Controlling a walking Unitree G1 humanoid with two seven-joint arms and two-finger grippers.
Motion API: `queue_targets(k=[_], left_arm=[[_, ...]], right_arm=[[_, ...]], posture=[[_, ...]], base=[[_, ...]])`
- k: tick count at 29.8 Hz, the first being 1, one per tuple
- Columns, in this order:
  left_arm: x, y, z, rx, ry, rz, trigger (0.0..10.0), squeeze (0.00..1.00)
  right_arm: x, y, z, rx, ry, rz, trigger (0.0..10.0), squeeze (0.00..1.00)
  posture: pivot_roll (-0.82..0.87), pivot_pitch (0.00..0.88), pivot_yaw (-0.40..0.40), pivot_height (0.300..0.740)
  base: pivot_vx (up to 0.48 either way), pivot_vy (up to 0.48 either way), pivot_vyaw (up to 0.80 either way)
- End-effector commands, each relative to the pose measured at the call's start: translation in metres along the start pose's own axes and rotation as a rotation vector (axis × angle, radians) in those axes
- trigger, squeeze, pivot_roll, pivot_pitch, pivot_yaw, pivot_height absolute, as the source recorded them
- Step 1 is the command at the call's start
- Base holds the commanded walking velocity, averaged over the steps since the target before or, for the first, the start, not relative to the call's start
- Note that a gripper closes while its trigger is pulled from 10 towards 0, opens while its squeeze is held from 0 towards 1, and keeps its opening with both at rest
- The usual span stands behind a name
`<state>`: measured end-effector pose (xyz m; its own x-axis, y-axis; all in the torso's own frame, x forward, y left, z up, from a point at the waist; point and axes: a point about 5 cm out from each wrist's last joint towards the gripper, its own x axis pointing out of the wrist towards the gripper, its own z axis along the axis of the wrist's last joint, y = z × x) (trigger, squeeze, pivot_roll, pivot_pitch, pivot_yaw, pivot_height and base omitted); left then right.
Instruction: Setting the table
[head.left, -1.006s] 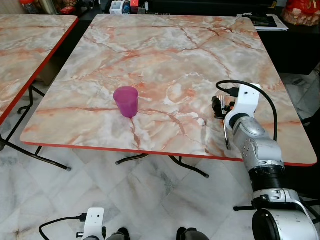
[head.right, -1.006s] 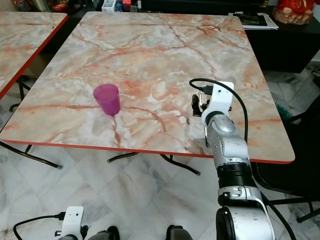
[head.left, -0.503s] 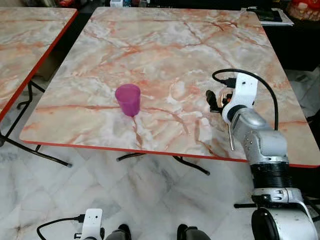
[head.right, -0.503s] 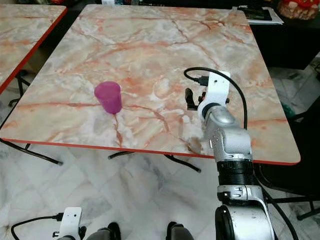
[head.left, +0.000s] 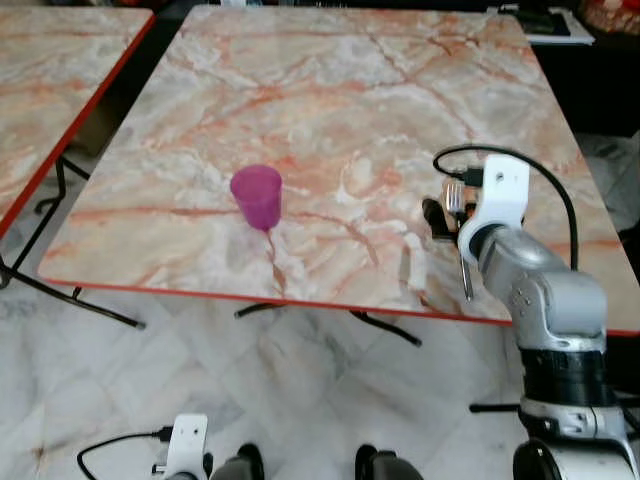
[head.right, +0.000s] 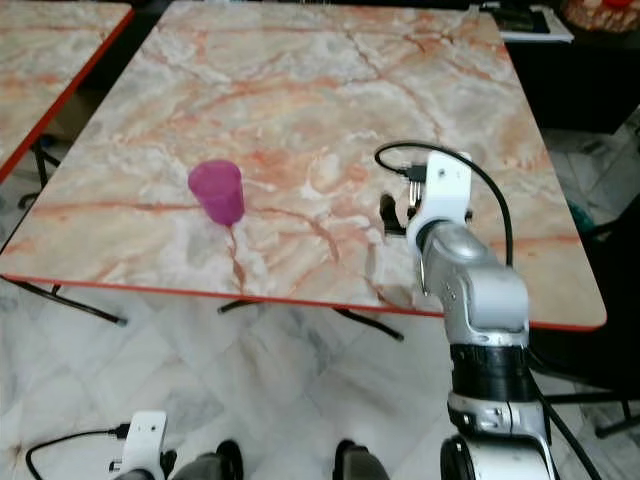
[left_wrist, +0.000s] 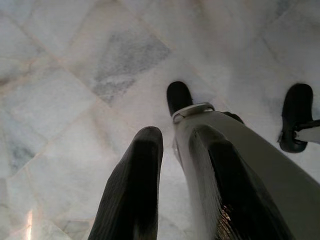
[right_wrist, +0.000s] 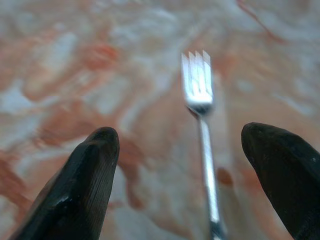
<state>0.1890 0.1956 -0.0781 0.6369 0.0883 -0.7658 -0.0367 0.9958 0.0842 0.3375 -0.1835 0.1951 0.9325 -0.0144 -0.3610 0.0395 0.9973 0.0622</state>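
Against the picture from a second ago, the whole scene is seen shifted: the table's far edge now sits higher in the head views, so the camera has moved. The right gripper is found a little farther along the table's right side than before, and the fork that was largely hidden by the wrist is now seen lying on the marble.

The fork lies flat on the marble table, near the right front corner and just inside the red front edge. Its long axis runs roughly from the front edge toward the far edge, with only a slight tilt. The tines point away from the robot; the handle end points back toward the front edge. In the right wrist view the tines are seen farthest from the camera, and the handle runs down between the two black fingers.

The right gripper is spread wide, with one finger on each side of the handle and clear of it; nothing is pinched. The fingertips are clear of the tabletop.

A purple cup stands upright on the table, well apart from the fork, toward the robot's left.

The left gripper hangs idle over the pale tiled floor, its fingers held slightly apart and empty.
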Motion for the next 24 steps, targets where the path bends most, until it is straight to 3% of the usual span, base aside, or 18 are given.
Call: queue_targets(k=[1,13,24], left_arm=[[-0.004,-0.002,-0.021,0.005,0.083,-0.016,10.0,0.0],[-0.005,-0.004,-0.024,-0.001,0.097,-0.023,10.0,0.0],[-0.007,-0.014,-0.032,-0.002,0.126,-0.036,10.0,0.0]], right_arm=[[-0.005,-0.002,0.002,0.013,-0.003,0.001,10.0,0.0],[-0.009,-0.005,-0.005,0.049,0.048,-0.004,10.0,0.0],[-0.006,-0.017,-0.01,-0.031,0.06,-0.018,10.0,0.0]], posture=[[-0.13,0.248,-0.009,0.74],[-0.13,0.259,-0.016,0.74],[-0.14,0.269,-0.013,0.74]], base=[[0.0,0.0,0.0],[0.0,0.0,0.0],[0.0,0.0,0.0]])
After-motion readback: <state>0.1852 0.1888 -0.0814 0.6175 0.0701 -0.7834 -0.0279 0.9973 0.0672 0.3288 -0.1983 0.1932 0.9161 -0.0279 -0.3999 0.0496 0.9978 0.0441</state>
